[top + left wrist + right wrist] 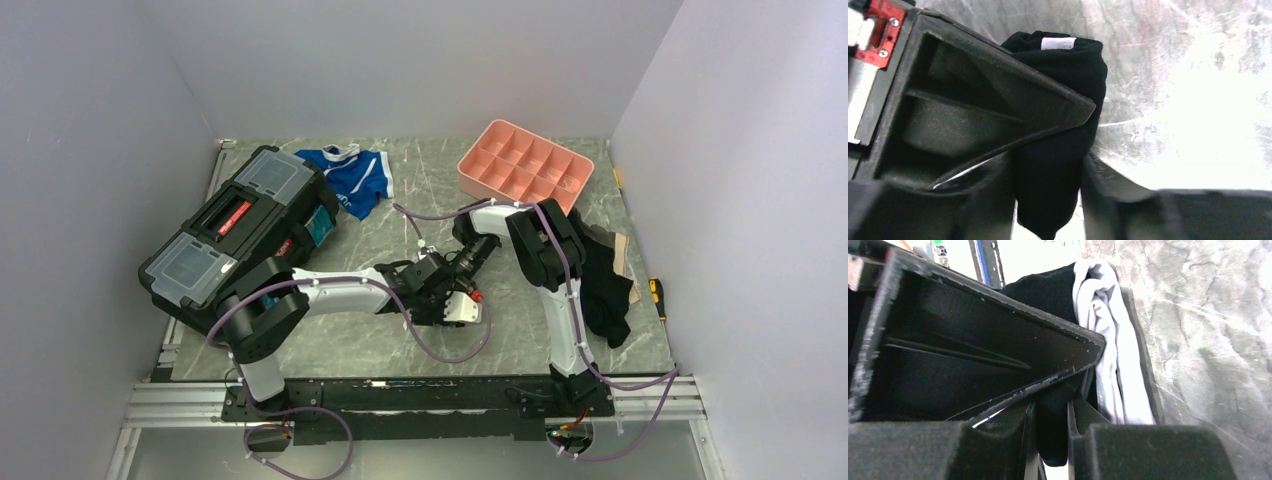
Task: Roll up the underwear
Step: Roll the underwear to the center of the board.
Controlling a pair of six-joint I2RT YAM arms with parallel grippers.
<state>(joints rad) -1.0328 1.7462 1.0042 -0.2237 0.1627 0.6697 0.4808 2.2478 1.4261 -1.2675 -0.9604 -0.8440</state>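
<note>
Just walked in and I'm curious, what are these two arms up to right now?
Both arms meet in the middle over the underwear, a black bundle already partly rolled. The right gripper pinches it where a white stripe shows; the left gripper has the roll between its fingers. The blue-and-white shirt, pink tray and toolbox sit apart, untouched.

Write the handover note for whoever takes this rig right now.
Left gripper: jaws closing on the underwear.
Right gripper: jaws pinching the same bundle, beside its white stripe.
Where: middle of the table, between the two arms.
Done: the garment is bunched into a thick roll.
Left: probably tighten the roll, set it down, release.
</note>
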